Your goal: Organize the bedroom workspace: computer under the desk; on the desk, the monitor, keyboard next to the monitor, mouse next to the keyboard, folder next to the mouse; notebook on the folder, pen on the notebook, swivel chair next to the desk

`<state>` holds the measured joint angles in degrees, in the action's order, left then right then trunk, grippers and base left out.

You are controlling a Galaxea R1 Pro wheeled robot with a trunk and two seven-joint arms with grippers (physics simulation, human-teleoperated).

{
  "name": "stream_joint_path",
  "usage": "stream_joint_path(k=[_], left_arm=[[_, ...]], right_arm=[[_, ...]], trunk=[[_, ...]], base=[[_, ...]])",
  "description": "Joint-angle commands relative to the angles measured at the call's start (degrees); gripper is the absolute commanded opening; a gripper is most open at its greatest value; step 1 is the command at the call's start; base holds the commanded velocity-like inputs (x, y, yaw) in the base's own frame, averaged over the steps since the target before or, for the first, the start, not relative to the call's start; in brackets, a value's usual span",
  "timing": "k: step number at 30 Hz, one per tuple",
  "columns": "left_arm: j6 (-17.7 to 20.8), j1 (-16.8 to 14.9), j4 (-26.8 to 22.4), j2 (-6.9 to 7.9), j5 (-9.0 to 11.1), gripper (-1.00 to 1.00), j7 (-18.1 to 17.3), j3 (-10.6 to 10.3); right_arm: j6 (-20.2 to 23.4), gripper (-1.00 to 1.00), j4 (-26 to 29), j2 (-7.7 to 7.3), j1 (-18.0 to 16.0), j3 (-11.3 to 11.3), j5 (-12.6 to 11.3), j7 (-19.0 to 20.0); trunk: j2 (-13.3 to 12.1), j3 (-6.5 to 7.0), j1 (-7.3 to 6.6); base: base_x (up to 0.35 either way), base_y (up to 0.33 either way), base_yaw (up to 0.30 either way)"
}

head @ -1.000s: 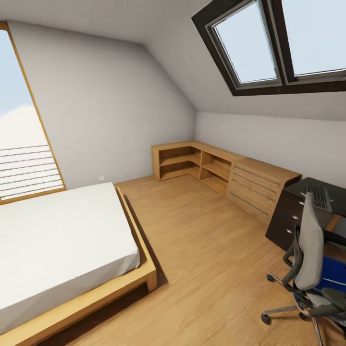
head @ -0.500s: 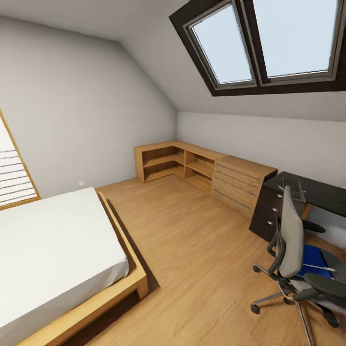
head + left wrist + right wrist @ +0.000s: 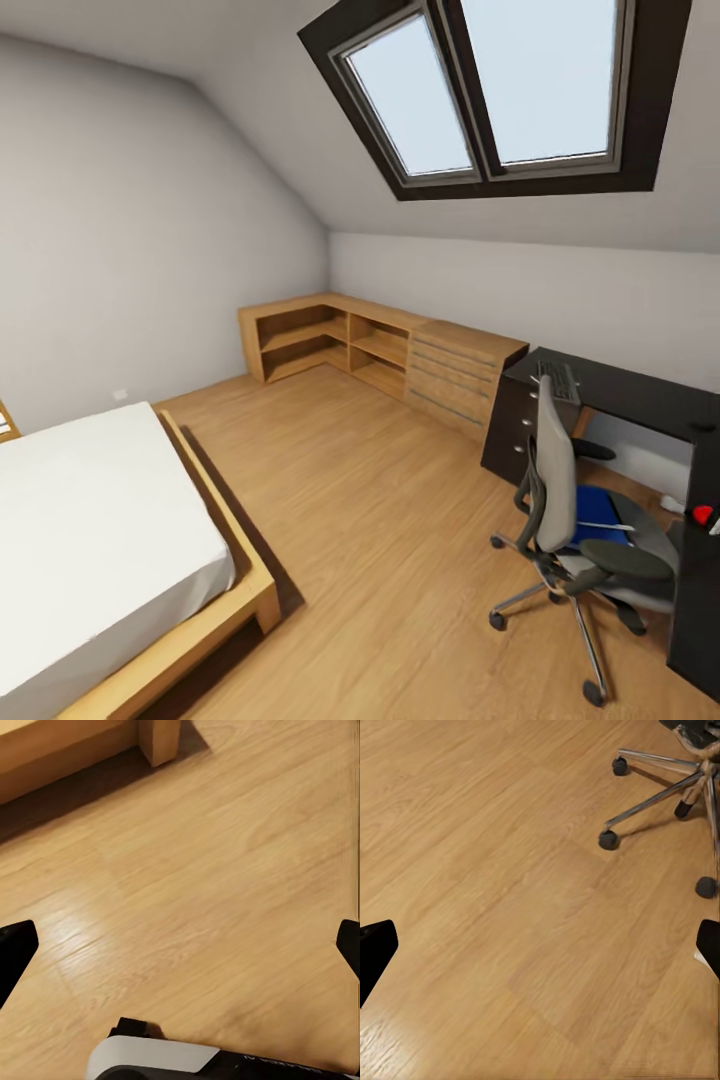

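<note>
The grey swivel chair (image 3: 556, 482) stands on the floor at the right, with its back to me. The blue folder (image 3: 592, 503) lies on its seat, and a thin pale pen (image 3: 610, 524) lies across it. Behind the chair is the black desk (image 3: 630, 392), with the keyboard (image 3: 560, 381) on its left end above the drawer unit (image 3: 505, 428). The computer, monitor, mouse and notebook are out of view. My left gripper (image 3: 180, 949) and right gripper (image 3: 540, 949) hang open over bare floor. The chair's chrome base (image 3: 671, 791) lies just beyond the right one.
A white bed on a wooden frame (image 3: 90, 540) fills the left; its leg (image 3: 157, 739) is near my left gripper. Low wooden shelves and a drawer chest (image 3: 400, 350) line the far wall. A small red object (image 3: 703, 514) sits on the desk's near wing.
The whole picture has shifted left, so the camera has turned right. The tall window has almost left the view. More of the desk and chair shows.
</note>
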<state>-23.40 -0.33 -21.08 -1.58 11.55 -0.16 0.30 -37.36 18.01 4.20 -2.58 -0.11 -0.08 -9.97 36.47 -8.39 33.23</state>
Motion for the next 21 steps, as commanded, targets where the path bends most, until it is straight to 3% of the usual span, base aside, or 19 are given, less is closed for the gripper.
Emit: stream_joint_path(k=[1, 12, 21], left_arm=[[-0.2, 0.0, 0.0, -0.01, 0.2, 1.0, 0.0, 0.0], [-0.2, 0.0, 0.0, 0.0, 0.3, 1.0, 0.0, 0.0], [-0.2, 0.0, 0.0, 0.0, 0.3, 1.0, 0.0, 0.0]], right_arm=[[-0.2, 1.0, 0.0, 0.02, -0.1, 0.0, 0.0, -0.1], [-0.2, 1.0, 0.0, 0.02, -0.1, 0.0, 0.0, -0.1], [-0.2, 1.0, 0.0, 0.02, -0.1, 0.0, 0.0, -0.1]], trunk=[[0.1, -0.09, 0.02], [0.1, -0.09, 0.02], [0.1, -0.09, 0.02]], base=[[0.0, 0.0, -0.261], [0.0, 0.008, -0.261], [0.061, 0.135, -0.261]])
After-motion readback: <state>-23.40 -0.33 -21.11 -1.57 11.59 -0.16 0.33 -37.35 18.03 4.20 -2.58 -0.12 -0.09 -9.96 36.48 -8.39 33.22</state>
